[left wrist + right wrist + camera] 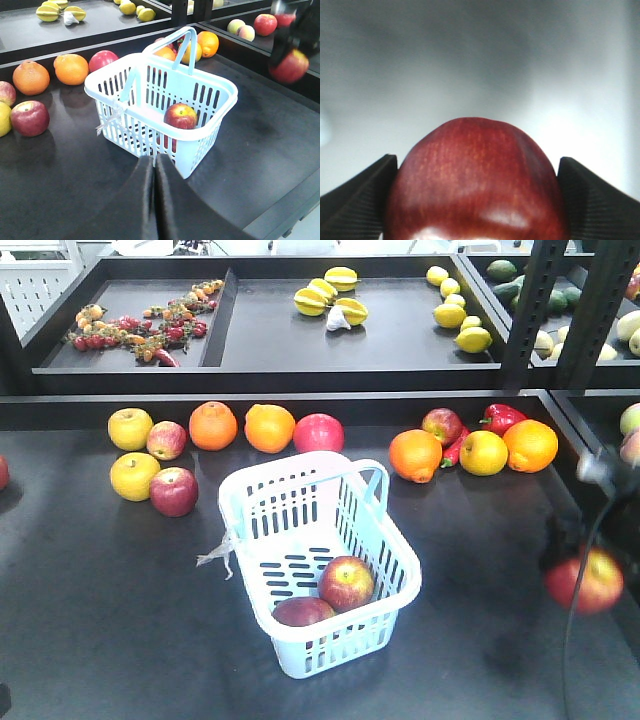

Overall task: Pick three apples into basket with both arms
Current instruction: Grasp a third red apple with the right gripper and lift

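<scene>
You see a basket (300,502) of pale blue plastic, smooth and faintly shiny, its walls and floor cut with slots. Tied at its left corner is a thin scrap of clear plastic (219,554), crinkled. Under the basket, the desk (100,620) is dark and matt with a soft sheen that gives blurred reflections of the fruit. Inside the basket, two apples (346,582) show smooth waxy skin. Right of the basket, the right end effector (477,200) grips a third apple (477,180) with glossy, finely streaked red skin; its black fingers (355,195) are matt and finely ribbed. The left end effector (153,200) looks smooth matt black.
</scene>
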You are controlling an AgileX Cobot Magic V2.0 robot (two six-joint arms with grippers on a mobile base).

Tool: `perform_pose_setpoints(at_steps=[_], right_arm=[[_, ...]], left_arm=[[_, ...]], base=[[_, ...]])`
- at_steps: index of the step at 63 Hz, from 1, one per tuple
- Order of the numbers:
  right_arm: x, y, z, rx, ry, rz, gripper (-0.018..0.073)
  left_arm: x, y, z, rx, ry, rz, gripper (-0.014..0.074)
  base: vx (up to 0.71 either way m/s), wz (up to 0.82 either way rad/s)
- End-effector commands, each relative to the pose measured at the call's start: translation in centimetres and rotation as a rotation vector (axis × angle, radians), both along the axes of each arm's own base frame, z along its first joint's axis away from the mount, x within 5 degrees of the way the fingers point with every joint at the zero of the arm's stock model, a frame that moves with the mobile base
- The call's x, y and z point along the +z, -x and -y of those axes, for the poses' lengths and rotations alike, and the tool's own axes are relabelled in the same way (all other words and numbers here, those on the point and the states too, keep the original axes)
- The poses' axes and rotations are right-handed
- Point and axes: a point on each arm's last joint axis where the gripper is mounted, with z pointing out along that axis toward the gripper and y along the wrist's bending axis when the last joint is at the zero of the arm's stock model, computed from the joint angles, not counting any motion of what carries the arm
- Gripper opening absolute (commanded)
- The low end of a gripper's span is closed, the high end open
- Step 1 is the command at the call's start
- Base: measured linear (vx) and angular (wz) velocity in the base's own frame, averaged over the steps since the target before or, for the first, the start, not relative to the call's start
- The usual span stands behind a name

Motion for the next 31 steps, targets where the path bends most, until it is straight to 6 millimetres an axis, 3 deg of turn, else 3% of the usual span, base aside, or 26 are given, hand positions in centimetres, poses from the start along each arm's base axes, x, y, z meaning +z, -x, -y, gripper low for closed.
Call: perform_pose_setpoints(at_steps=[1,9,16,23,31], right_arm=[[6.0,0.9,-1.4,0.04,-0.09,0.174,0.0001],[10.0,2.4,-4.4,0.138,-0.167,0.291,0.0006],[12.2,3.3,-9.0,0.258,-0.195,0.374,0.0008],[12.2,3.1,-13.3,0.324,-0.222,0.413,0.0008],[10.6,2.2,-17.8,0.369,-0.221,0.446,0.0012]], left_arm=[[1.3,-0.2,0.0,0.023,0.061,0.048,-0.0006],[1.3,-0.2,0.0,0.023,0.062,0.049,-0.0006],[1.3,-0.3,0.0,0.024,0.062,0.05,-0.0006],[1.3,-0.3,0.0,0.024,0.062,0.05,-0.0006],[1.3,-0.3,0.0,0.024,0.062,0.05,-0.0006]], base=[[0.0,0.0],[0.0,0.0],[0.0,0.0],[0.0,0.0],[0.0,0.0]])
